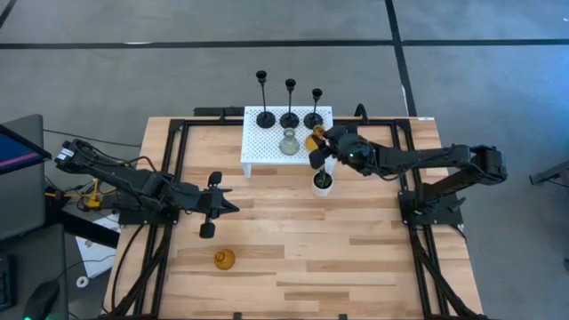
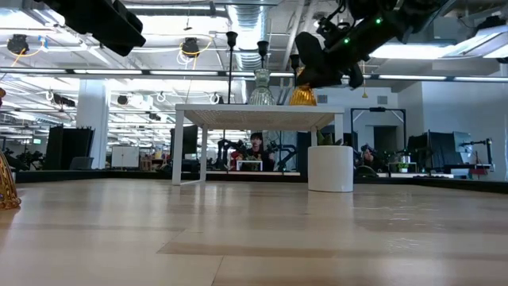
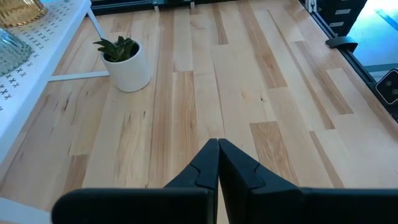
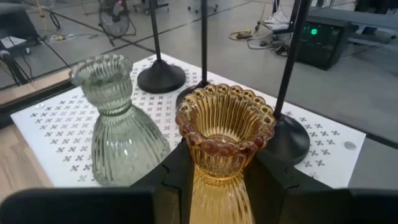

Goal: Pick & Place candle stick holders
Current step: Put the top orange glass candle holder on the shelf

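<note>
Three black thin-stemmed holders (image 1: 290, 116) stand by their round bases along the far edge of a white perforated stand (image 1: 262, 147). A pale grey glass holder (image 1: 289, 142) stands upright on the stand. My right gripper (image 1: 318, 145) is over the stand's right part, shut on an amber glass holder (image 4: 225, 134) beside the grey one (image 4: 118, 124). A second amber holder (image 1: 224, 260) stands on the table near the front left. My left gripper (image 3: 217, 158) is shut and empty, above the table left of centre (image 1: 213, 203). My right gripper pinches the amber holder's ribbed body (image 4: 217, 186), below the flared scalloped rim, between its two fingers (image 4: 177, 180). The fingers come from the table's right side, slanting down. The holder is upright, its base (image 2: 302, 100) at the stand's top; whether it rests there I cannot tell.
A small white pot with a green plant (image 1: 323, 183) stands on the table just in front of the stand's right end, under my right arm. Bare wood lies between it and the front amber holder. Black frame rails (image 1: 173, 178) run along both table sides.
</note>
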Robot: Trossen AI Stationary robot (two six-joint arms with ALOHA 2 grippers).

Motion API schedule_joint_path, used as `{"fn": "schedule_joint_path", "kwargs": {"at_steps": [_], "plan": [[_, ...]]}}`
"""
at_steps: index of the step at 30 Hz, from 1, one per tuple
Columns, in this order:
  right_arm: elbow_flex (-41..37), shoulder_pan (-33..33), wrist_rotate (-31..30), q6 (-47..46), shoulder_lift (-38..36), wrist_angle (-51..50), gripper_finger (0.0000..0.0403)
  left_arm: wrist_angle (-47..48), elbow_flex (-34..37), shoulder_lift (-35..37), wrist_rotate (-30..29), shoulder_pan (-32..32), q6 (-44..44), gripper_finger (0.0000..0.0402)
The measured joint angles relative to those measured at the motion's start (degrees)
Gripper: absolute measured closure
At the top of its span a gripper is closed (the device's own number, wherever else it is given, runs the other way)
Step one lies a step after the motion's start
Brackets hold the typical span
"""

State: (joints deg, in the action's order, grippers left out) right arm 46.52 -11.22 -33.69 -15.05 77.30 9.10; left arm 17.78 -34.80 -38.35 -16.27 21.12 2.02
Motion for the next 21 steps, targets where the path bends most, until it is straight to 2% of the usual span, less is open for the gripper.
{"fn": "schedule_joint_path", "kwargs": {"at_steps": [21], "plan": [[0.0, -0.2, 2.2, 0.0, 0.0, -1.8, 0.0306, 0.0, 0.0, 0.0, 0.0, 0.0, 0.0, 0.0392]]}}
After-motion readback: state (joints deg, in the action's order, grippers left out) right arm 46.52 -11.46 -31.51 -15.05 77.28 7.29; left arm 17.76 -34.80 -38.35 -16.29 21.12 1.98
